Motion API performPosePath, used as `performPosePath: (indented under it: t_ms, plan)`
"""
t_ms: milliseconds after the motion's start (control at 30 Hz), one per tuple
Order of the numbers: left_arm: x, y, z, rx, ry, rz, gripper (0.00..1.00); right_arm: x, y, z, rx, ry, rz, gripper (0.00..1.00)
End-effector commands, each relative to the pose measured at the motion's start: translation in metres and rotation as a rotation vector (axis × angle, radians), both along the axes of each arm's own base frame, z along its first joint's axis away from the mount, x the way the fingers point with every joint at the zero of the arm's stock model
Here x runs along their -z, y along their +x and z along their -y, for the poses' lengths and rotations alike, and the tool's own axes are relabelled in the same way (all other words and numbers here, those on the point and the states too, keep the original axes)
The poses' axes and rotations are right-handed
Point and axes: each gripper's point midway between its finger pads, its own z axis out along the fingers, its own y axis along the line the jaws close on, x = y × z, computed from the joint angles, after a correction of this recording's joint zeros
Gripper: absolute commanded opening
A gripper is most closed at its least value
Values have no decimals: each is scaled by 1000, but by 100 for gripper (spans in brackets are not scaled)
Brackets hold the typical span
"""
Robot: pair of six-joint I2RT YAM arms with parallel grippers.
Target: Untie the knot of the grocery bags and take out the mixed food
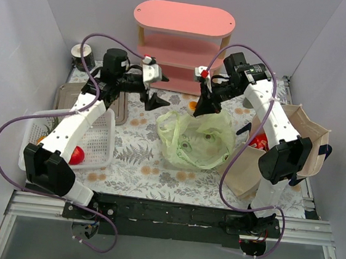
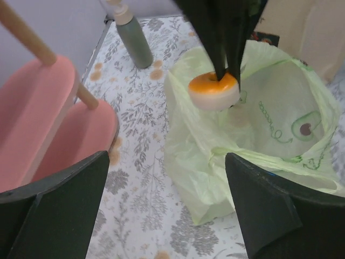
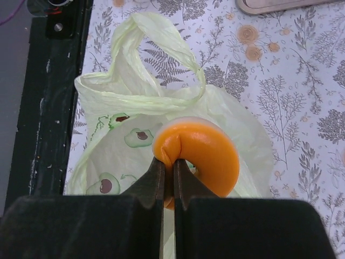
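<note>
Right jaws clenched on the rim of the orange-glazed pastry (image 3: pixel 207 156) just above the open yellow-green bag (image 1: pixel 196 141), left jaws open and starting to close near it, so I lift straight up, slow, clear of the slack handle loops (image 3: pixel 167 48), before swinging out over the bench (image 1: pixel 138 166).

one plastic bag (image 1: pixel 196 141), one tote (image 1: pixel 311 136), one pastry (image 3: pixel 202 154), one basket (image 1: pixel 100 145), one pink shelf (image 1: pixel 185 16).

The floral-print table (image 1: pixel 138 163) carries a pale green plastic bag (image 1: pixel 193 141) at its middle, a beige tote (image 1: pixel 313 135) on the right, a white basket (image 1: pixel 100 148) on the left, a grey tray (image 1: pixel 65 96) behind the basket, and a pink shelf (image 1: pixel 184 19) at the far edge.
</note>
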Motion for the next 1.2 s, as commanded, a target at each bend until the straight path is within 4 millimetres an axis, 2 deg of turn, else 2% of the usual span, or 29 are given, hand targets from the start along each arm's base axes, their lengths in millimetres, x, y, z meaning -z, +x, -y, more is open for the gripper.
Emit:
performPosePath:
  t_ms: [0,33,167,233,300,767,933,1000,1033,1100,1133,1167]
  plan:
    - [3,-28,29,114,140,310,87,-23,-15,-10,-37,93,-50,1]
    - [13,-31,31,130,171,347,87,-23,-15,-12,-41,100,-59,1]
    - [21,-34,47,192,216,497,80,-20,-15,-14,-42,106,-89,1]
    - [20,-36,56,222,217,535,67,-19,-15,-14,-41,103,-92,1]
    - [17,-39,65,251,204,552,63,-17,-15,-14,-38,100,-99,1]
    - [17,-42,85,388,159,725,49,-15,-16,-15,-36,103,-132,1]
    - [18,-43,93,435,130,738,44,-14,-17,-16,-36,105,-141,1]
    - [20,-44,96,453,122,747,38,-13,-17,-15,-34,101,-144,1]
    - [19,-44,96,457,120,756,26,-13,-17,-15,-32,98,-140,1]
    - [20,-43,97,460,122,768,12,-12,-17,-14,-30,96,-141,5]
    - [19,-42,97,457,124,770,1,-11,-17,-14,-27,91,-145,20]
    - [19,-42,97,455,126,770,0,-10,-16,-14,-17,85,-150,30]
